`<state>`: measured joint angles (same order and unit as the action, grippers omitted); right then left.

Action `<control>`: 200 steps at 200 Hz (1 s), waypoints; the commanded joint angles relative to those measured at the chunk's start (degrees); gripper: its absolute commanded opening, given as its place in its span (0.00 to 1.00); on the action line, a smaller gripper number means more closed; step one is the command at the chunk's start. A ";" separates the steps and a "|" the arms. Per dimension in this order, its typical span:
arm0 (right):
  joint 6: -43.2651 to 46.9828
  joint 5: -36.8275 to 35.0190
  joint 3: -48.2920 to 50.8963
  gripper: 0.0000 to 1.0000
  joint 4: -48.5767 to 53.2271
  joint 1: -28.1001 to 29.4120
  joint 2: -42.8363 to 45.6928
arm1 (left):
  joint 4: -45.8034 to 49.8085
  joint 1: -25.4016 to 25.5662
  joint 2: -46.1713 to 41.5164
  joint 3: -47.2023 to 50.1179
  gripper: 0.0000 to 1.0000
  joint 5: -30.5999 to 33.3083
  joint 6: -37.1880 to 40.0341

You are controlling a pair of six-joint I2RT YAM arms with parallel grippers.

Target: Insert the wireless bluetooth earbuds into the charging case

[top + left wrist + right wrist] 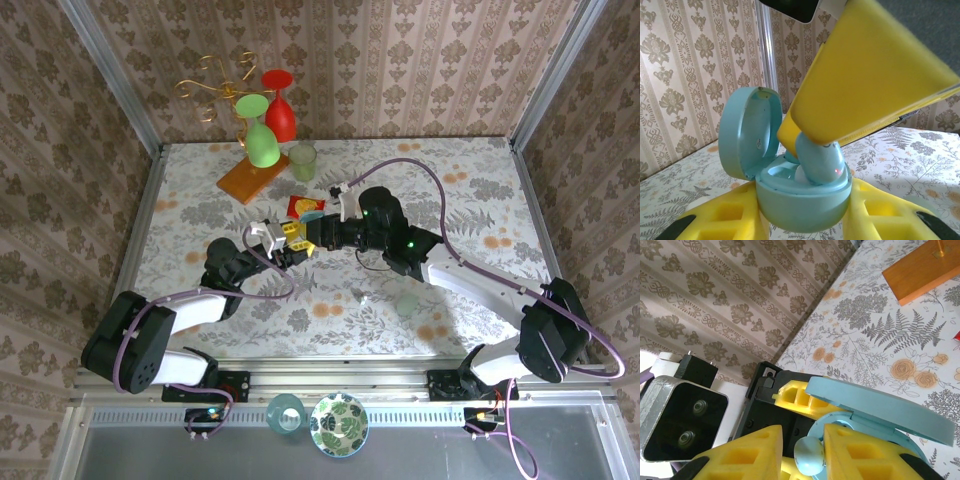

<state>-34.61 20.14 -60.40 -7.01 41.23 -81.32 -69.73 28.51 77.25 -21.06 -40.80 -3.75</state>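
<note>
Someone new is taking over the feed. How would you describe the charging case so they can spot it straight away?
Start at the middle of the floral table. There the left gripper clamps the charging case between its yellow fingers. It is the pale blue oval shell with its round lid hinged open and an earbud standing in its pale blue inside.

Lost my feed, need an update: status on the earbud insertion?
Left gripper shut on charging case, lid open. Right gripper around earbud, partly in case, grip unclear. Lid clear of path.
</note>
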 commanded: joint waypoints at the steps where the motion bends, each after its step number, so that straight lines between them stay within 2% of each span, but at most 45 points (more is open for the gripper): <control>1: 1.62 -2.18 -0.13 0.29 3.09 -0.54 1.16 | -3.39 -0.04 -1.44 -1.15 0.26 -0.22 1.02; 76: 3.86 -4.23 1.86 0.44 2.19 -0.80 6.43 | -3.47 -0.04 -1.49 -0.81 0.26 -0.58 0.91; 122: 3.71 -3.30 1.82 0.43 2.26 -0.80 5.81 | -3.48 -0.04 -1.76 -0.58 0.26 0.24 0.66; 151: 4.25 -4.01 1.77 0.36 3.53 -0.79 6.37 | -3.47 -0.04 -1.60 -0.30 0.26 1.03 1.42; 200: 6.02 -3.18 -0.47 0.33 6.96 -0.81 4.17 | -3.48 -0.04 -1.75 -0.56 0.26 0.44 1.36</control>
<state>-30.74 17.15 -59.35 -2.70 40.66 -76.18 -70.39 28.51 76.71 -21.06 -40.03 -3.16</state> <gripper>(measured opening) 0.347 0.342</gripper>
